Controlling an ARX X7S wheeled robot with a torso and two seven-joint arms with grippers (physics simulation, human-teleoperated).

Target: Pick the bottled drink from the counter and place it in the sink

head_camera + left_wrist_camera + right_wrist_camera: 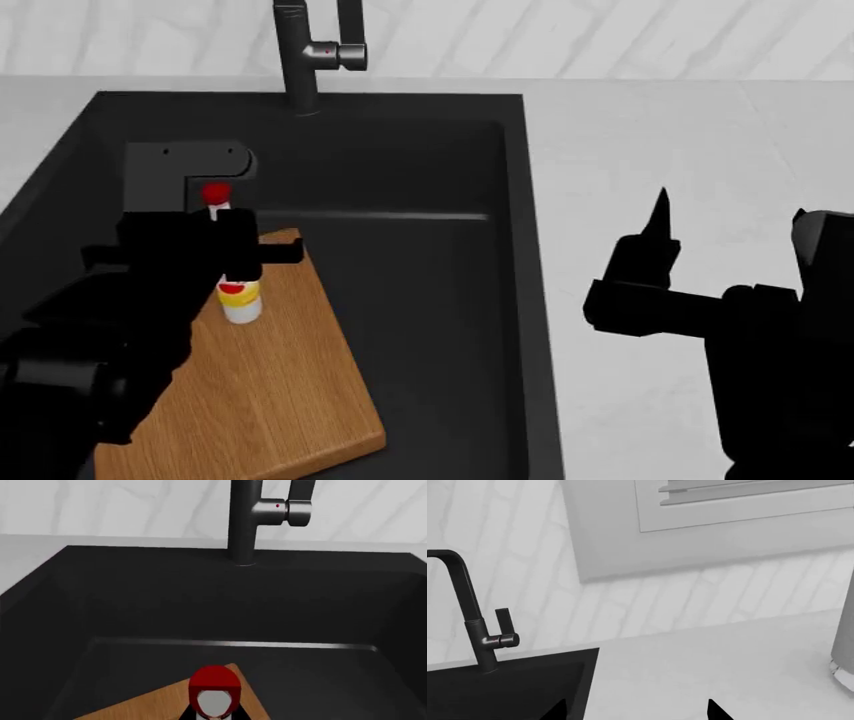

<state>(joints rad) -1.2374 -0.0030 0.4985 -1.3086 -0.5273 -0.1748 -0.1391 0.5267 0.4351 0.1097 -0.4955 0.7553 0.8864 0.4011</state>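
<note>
Red-capped, the bottled drink stands clamped upright in your left gripper, already inside the sink and over the wooden board lying there. You are at the placing step: lower it, then let go gently so it does not topple. Your right gripper waits parted and empty above the counter.
</note>
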